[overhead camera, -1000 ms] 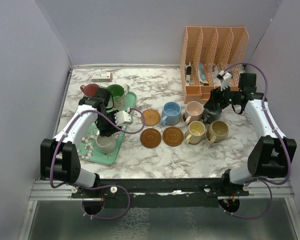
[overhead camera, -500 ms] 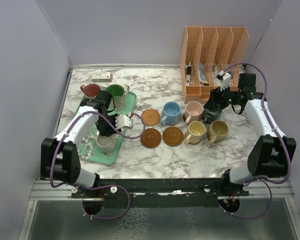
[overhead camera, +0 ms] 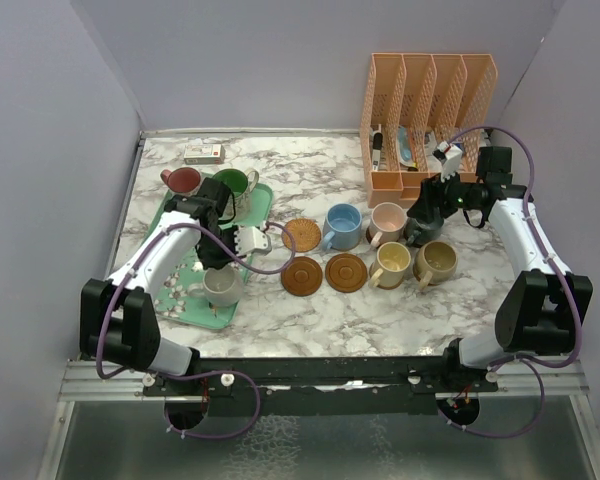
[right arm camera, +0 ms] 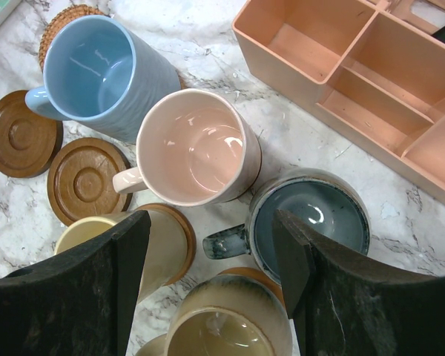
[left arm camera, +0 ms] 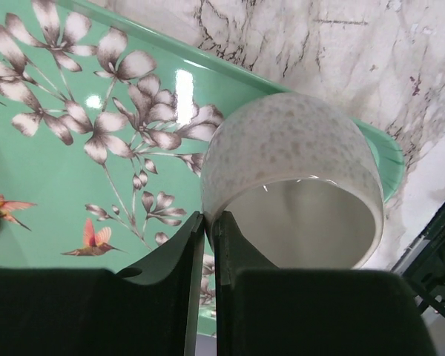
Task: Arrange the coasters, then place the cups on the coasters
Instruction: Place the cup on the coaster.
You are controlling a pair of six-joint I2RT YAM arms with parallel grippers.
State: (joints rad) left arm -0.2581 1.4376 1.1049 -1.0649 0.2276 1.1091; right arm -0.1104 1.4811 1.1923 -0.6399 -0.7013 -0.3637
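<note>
1. Three coasters are free: the woven coaster [overhead camera: 302, 235], the left dark coaster [overhead camera: 302, 274] and the right dark coaster [overhead camera: 346, 271]. Pick the left dark one, since it lies nearest the cream cup.
2. Your left claw [left arm camera: 209, 222] is clamped shut on the cream cup [left arm camera: 289, 148], with the cup's wall pinched between the fingers. The cup is at the tray's near right corner. You cannot tell from here whether its base is off the tray.
3. The grip is thin and sits at one side of the rim, so the cup will probably try to swing. Lift slowly and straight up until the base clears the tray's lip.
4. Carry the cup low to the right and keep it clear of the blue cup [overhead camera: 342, 226].
5. Centre it over the coaster and set it flat before you let go.
6. Your right claw [right arm camera: 211, 274] hangs open above the dark cup [right arm camera: 311, 219] and grips nothing. Hold it there, well apart from the left arm's path.
</note>
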